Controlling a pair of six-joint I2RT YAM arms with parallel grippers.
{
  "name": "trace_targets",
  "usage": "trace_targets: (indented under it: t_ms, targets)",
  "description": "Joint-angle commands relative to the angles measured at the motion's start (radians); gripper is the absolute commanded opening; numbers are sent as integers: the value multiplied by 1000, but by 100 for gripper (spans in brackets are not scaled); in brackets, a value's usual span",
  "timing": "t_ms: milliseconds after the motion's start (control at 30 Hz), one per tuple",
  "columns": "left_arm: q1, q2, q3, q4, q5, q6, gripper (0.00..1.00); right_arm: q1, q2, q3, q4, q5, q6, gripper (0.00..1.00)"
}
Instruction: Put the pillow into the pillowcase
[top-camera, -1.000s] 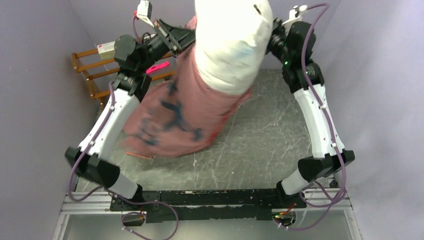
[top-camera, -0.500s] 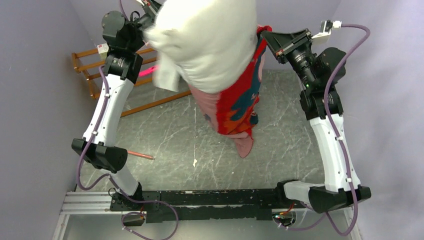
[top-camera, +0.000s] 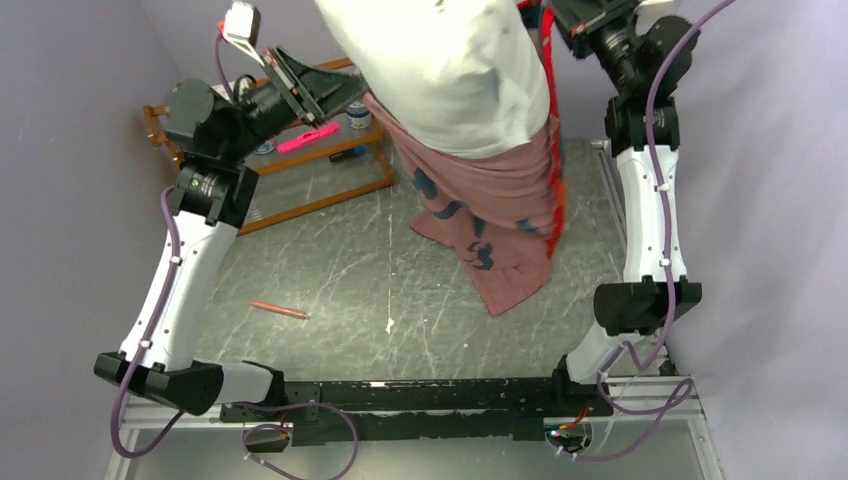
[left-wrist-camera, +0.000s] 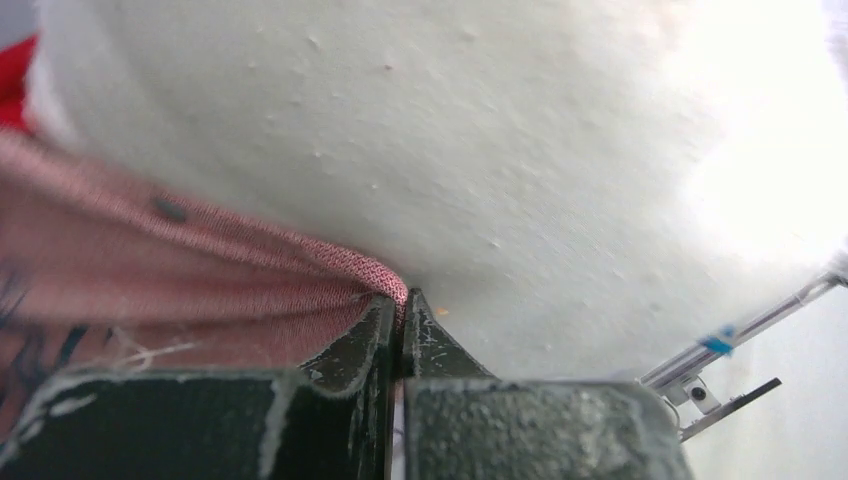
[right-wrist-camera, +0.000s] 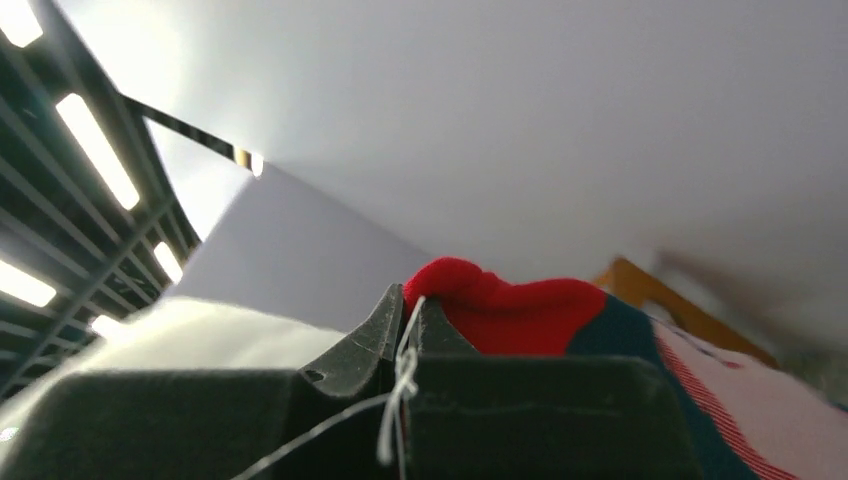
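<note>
The pillow occupies the upper centre of the frame. The pillowcase hangs directly below it, over the bench. The left end effector meets the pillowcase edge at the pillow's left, the right end effector at upper right. A rack stands upper left. A pencil lies on the bench, lower left.

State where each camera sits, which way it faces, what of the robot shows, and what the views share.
Top external: above and behind the bases, looking down on the table; left arm and right arm show, holding up the pillow and pillowcase.
Left wrist: on the left wrist, looking along the shut left gripper at the pinched pillowcase hem, pillow beyond.
Right wrist: on the right wrist, aimed upward at ceiling lights; shut right gripper pinches the red pillowcase edge.
Shared: the pillowcase appears in all three.
</note>
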Motion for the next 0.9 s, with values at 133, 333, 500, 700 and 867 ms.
trace_targets:
  t_ms: [133,333,500,700,867]
  targets:
    - [15,291,496,205,-33,-74,5,33,-416,-511,136,-97,-144,0]
    - [-20,272,347,92,-33,89,5,67,-472,-518,-205,-22,-346,0]
    - [-102,15,-86,19,-130,225,5,67,-303,-303,-381,-13,-519,0]
    - [-143,-3,-52,-137,-184,326,5,71,-261,-309,-440,-23,-560,0]
    - [-59,210,383,-235,-165,321,5,94,-493,-749,-44,-189,-365,0]
